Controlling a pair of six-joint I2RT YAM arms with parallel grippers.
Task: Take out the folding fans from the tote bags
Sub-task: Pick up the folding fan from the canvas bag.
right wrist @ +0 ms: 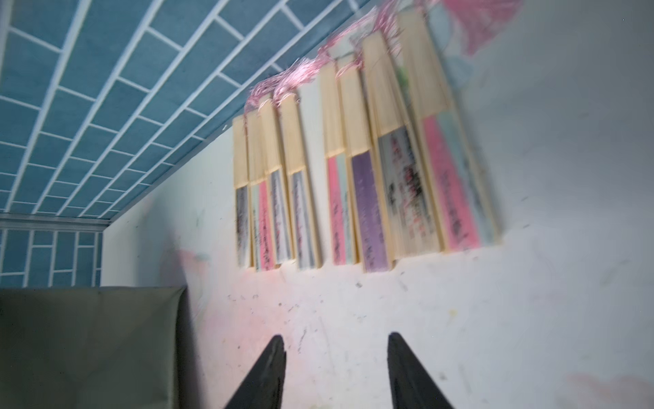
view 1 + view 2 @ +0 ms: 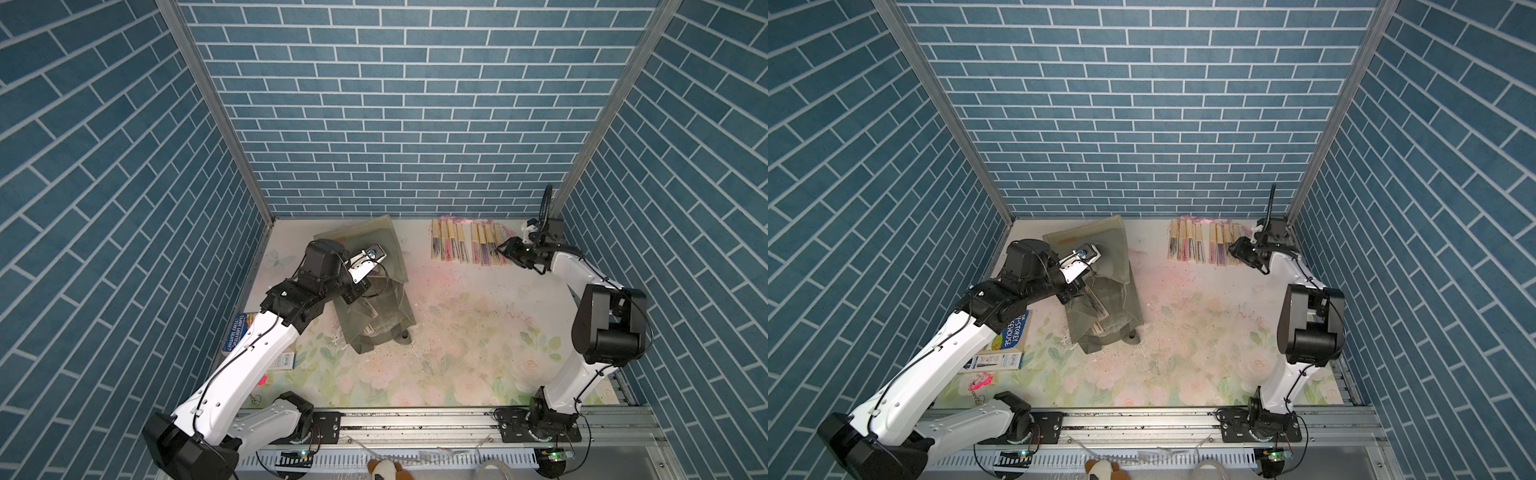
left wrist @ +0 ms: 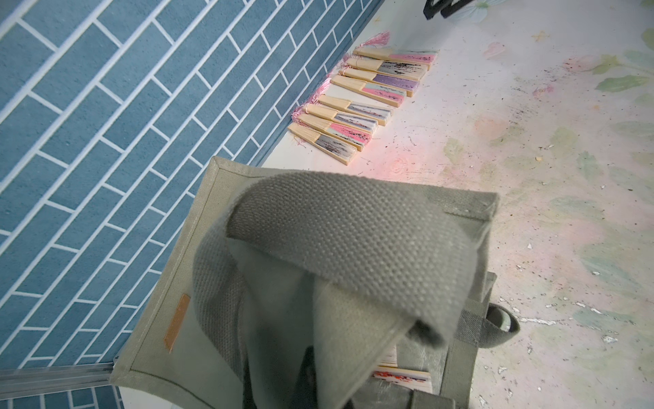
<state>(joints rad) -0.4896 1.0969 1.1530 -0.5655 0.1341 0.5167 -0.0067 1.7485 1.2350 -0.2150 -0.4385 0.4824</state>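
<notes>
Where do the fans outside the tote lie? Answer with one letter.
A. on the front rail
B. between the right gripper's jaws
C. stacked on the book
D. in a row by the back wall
D: the fans lie side by side with their tassels toward the back wall, and the right gripper beside them is open and empty.

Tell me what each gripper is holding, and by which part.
The left gripper is shut on the tote, seemingly by the cloth at its rim. The right gripper is open and holds nothing.
</notes>
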